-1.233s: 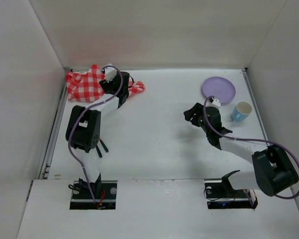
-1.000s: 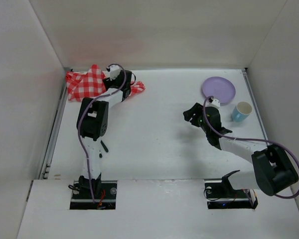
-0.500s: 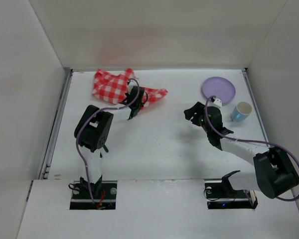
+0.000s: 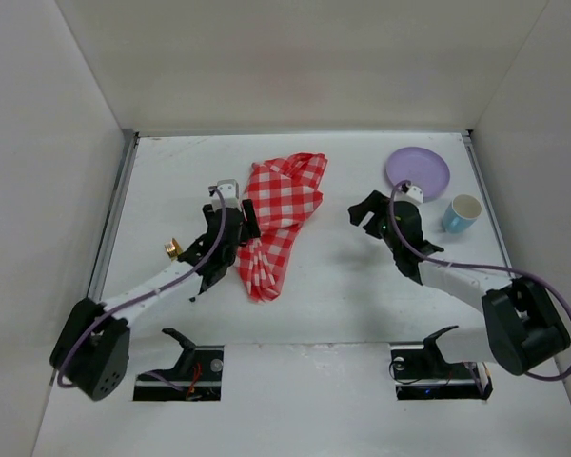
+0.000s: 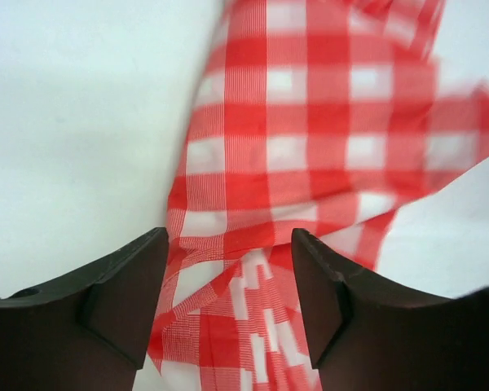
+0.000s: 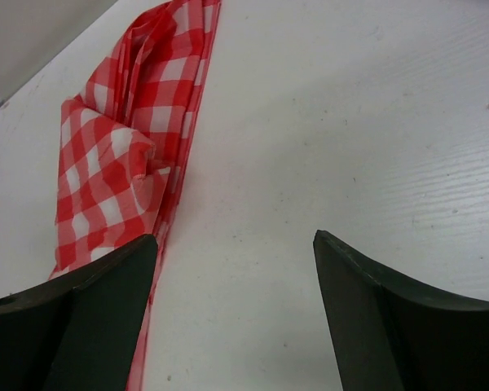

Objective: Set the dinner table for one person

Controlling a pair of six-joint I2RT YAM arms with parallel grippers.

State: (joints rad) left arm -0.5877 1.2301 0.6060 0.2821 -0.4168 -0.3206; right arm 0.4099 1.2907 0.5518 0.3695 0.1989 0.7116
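Observation:
The red-and-white checked cloth (image 4: 284,217) lies crumpled in a long strip near the middle of the white dinner table (image 4: 324,295). My left gripper (image 4: 247,227) is at the cloth's left edge. In the left wrist view this gripper (image 5: 228,238) is open, its dark fingers (image 5: 130,285) standing either side of the cloth (image 5: 310,138) without pinching it. My right gripper (image 4: 360,211) hovers just right of the cloth. It (image 6: 235,236) is wide open over bare tabletop, with the cloth (image 6: 114,171) beside its left finger.
A purple plate (image 4: 417,171) sits at the far right, with a light blue cup (image 4: 462,213) just in front of it. Upright white panels (image 4: 38,190) wall the table on the left, back and right. Both arm bases stand at the near edge.
My left arm has dragged the cloth from the far left corner to the table's middle, then opened its jaws off it. The right gripper has opened wider and stayed in place.

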